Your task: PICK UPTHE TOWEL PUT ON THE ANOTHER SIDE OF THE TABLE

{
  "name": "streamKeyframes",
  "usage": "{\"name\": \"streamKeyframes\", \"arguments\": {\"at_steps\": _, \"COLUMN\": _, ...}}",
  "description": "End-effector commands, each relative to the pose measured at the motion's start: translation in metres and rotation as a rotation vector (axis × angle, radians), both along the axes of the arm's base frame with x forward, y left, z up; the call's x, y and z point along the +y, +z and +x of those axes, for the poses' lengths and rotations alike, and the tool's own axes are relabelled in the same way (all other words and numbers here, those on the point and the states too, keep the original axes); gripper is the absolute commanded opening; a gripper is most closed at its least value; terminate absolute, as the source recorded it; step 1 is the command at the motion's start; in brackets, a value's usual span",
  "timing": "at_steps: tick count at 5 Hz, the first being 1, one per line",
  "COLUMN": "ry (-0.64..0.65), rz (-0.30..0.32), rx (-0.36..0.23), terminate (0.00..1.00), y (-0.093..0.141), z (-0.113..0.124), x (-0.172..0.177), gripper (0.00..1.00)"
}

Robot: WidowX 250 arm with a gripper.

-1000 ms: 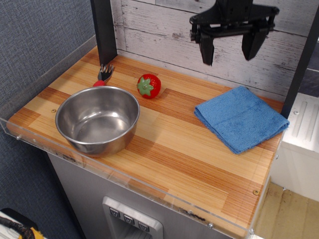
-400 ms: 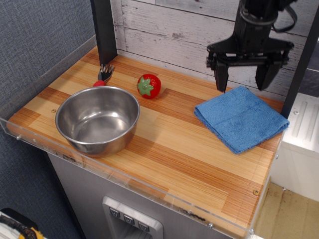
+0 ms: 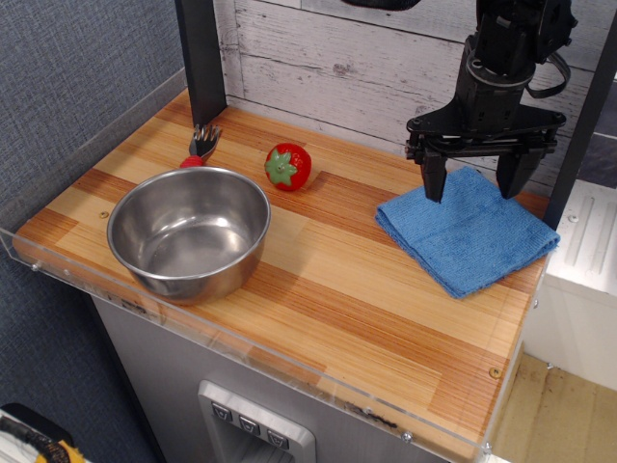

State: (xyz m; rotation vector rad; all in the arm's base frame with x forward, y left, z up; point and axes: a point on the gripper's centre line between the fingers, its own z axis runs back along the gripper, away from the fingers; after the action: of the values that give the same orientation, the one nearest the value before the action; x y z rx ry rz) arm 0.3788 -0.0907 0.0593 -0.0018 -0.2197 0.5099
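- Gripper [image 3: 471,185] hovered, jaws spread, over the towel's far edge.
- Towel [image 3: 468,231] lay flat at the table's [image 3: 318,289] right end.
- Soft, light cloth; probably best pinched mid-fold.

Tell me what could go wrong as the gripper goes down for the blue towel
The open gripper is above the back edge of the blue towel, not its middle, so it may pinch only the top fold and the cloth could unfold. The towel also lies at the table's right edge, so a drag could pull it off.
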Motion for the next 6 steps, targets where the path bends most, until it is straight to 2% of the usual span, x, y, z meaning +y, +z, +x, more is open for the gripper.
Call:
{"name": "streamKeyframes", "arguments": {"at_steps": 1, "ry": 0.005, "rz": 0.0, "rx": -0.025, "terminate": 0.0, "y": -0.01, "z": 0.015, "x": 0.0, "gripper": 1.0}}
{"name": "streamKeyframes", "arguments": {"at_steps": 4, "ry": -0.004, "rz": -0.001, "rx": -0.003, "terminate": 0.0, "y": -0.036, "z": 0.019, "x": 0.002, "gripper": 1.0}}
{"name": "streamKeyframes", "arguments": {"at_steps": 5, "ry": 0.063, "rz": -0.029, "rx": -0.002, "terminate": 0.0, "y": -0.039, "z": 0.016, "x": 0.028, "gripper": 1.0}}
{"name": "streamKeyframes", "arguments": {"at_steps": 6, "ry": 0.114, "rz": -0.005, "rx": -0.009, "terminate": 0.0, "y": -0.034, "z": 0.012, "x": 0.057, "gripper": 1.0}}
